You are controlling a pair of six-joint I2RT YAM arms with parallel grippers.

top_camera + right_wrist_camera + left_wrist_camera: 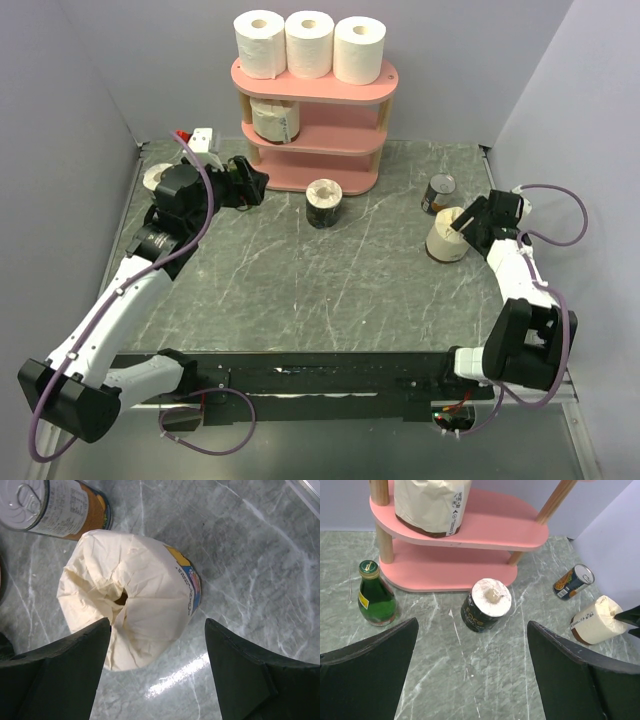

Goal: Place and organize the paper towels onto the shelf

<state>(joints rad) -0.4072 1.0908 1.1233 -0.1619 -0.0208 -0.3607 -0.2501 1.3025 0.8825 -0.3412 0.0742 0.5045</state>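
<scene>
Three white paper towels [307, 44] stand on top of the pink shelf [312, 140], and a cream one [271, 119] sits on its middle tier. A dark-banded roll [324, 203] stands on the table in front of the shelf, ahead of my left gripper [245, 183], which is open and empty [472, 630]. A cream roll [130, 592] stands upright at the right. My right gripper [157, 622] is open over it. Its left finger is at the roll's edge, while the right finger [240, 665] stands apart. Another white roll [157, 178] lies behind the left arm.
A metal can [438, 193] lies just beyond the cream roll, close to the right gripper. A green glass bottle [376, 595] stands by the shelf's left post. A small white and red piece [197, 137] sits on the left arm's wrist. Walls close in on both sides.
</scene>
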